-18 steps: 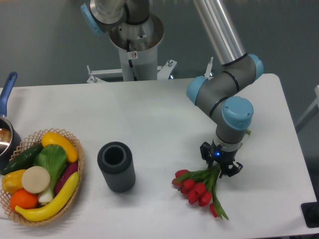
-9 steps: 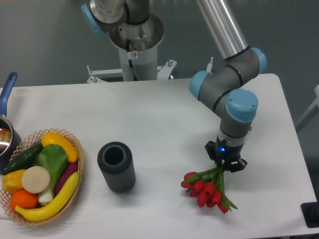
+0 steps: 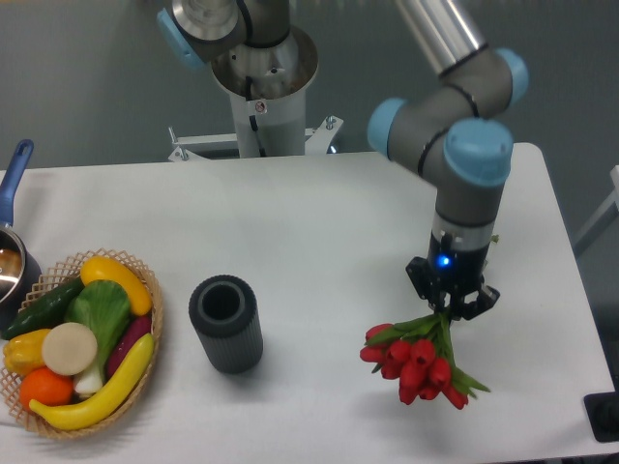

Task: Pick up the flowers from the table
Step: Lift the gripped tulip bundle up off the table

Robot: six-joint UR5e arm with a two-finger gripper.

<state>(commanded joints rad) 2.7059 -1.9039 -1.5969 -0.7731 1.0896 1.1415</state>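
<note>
What you cannot see or settle from the fixed camera

You can see where the gripper (image 3: pixel 452 307) meets the flowers (image 3: pixel 420 360): the stems run up between the fingers, and the jaws are closed on them. Up-picture from the fingers, the arm (image 3: pixel 455 77) is cut off by the top edge. Far to the picture-left of the fingers, the pot (image 3: pixel 14 259) is cut by the left edge, only its blue handle and part of the rim showing. Below and to the picture-right of the fingers, a dark object (image 3: pixel 603 418) is cropped at the right edge; you cannot tell what it is.
</note>
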